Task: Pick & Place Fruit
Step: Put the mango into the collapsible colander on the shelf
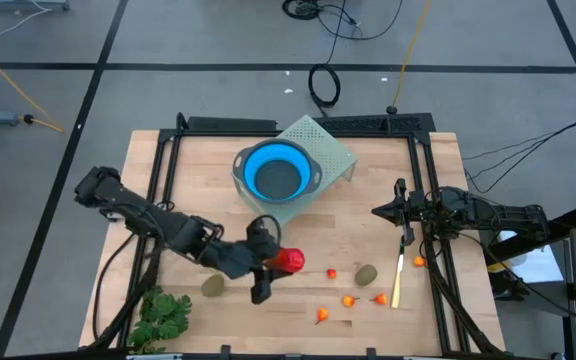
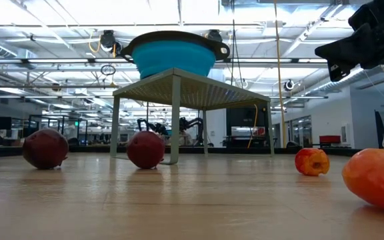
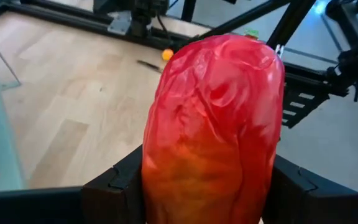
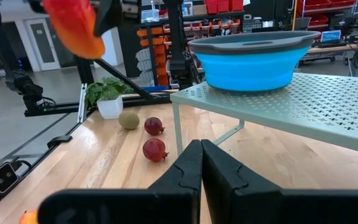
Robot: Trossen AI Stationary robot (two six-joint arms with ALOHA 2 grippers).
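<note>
Left pincer (image 1: pixel 271 262) grips the long red-orange fruit (image 3: pixel 213 130), seemingly above the table (image 1: pixel 368 220); right pincer (image 4: pixel 201 152) closed.

Glossy crinkled fruit (image 3: pixel 213 130); wooden table (image 1: pixel 368 215)

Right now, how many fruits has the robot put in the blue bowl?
None that can be seen: the blue bowl on its green stand looks empty from above. In hand: the left claw is shut on the long red-orange fruit, lifted off the table. Left: the two dark-red balls, the olive-brown ovals and the tiny orange pieces. The right claw waits shut.
</note>
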